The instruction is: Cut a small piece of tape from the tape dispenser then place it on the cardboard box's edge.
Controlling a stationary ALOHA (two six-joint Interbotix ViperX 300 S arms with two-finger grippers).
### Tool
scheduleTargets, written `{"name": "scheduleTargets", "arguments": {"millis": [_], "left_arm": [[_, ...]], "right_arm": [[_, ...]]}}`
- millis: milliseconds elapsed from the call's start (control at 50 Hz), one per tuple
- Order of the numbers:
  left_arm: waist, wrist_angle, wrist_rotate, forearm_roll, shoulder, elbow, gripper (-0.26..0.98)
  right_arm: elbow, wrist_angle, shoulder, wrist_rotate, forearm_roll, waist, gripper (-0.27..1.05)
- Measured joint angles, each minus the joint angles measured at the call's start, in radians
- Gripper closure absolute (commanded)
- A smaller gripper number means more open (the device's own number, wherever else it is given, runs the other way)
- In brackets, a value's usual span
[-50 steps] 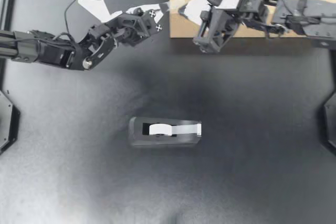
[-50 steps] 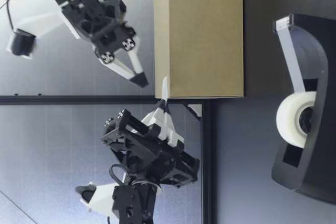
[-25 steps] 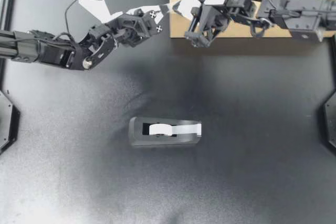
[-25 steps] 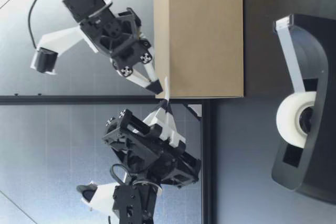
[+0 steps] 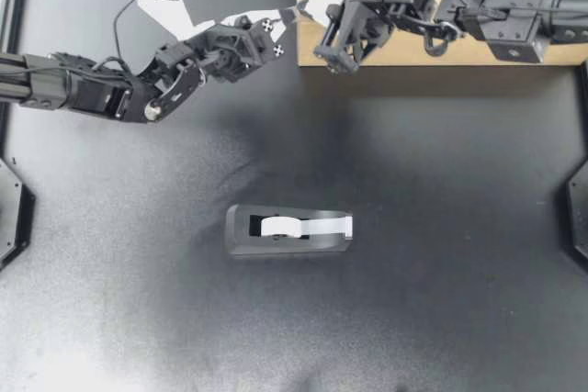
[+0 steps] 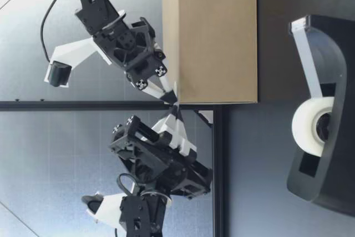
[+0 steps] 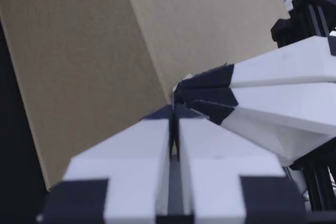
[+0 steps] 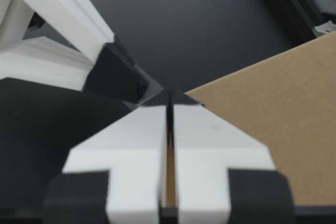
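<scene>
My left hand (image 5: 287, 16) has its fingers pressed together on a small tape piece (image 6: 175, 88). The piece stands out from the tips, right at the upper corner of the cardboard box (image 5: 432, 54). My right hand (image 5: 307, 8) is also fully closed and grips nothing. Its tips meet the left hand's tips. The tape dispenser (image 5: 289, 231) stands on the bench (image 5: 441, 227), well apart from both hands.
</scene>
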Motion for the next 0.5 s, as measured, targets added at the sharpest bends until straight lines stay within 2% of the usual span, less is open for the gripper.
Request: {"name": "scheduleTargets", "arguments": {"millis": [140, 240, 340, 460, 500], "left_arm": [[0.002, 0.005, -0.002, 0.000, -0.002, 0.000, 0.82], [0.002, 0.005, 0.002, 0.000, -0.002, 0.000, 0.74], [0.002, 0.005, 0.003, 0.000, 0.000, 0.002, 0.56], [-0.002, 0.006, 0.003, 0.000, 0.000, 0.009, 0.26], [-0.002, 0.006, 0.002, 0.000, -0.002, 0.012, 0.24]], "right_arm": [[-0.005, 0.000, 0.006, 0.000, -0.002, 0.000, 0.88], [-0.009, 0.000, 0.011, 0.002, -0.002, -0.002, 0.88], [-0.011, 0.000, 0.011, 0.002, -0.002, -0.002, 0.88], [-0.012, 0.002, 0.011, 0.002, 0.000, -0.002, 0.88], [-0.012, 0.000, 0.011, 0.002, 0.000, -0.003, 0.88]]}}
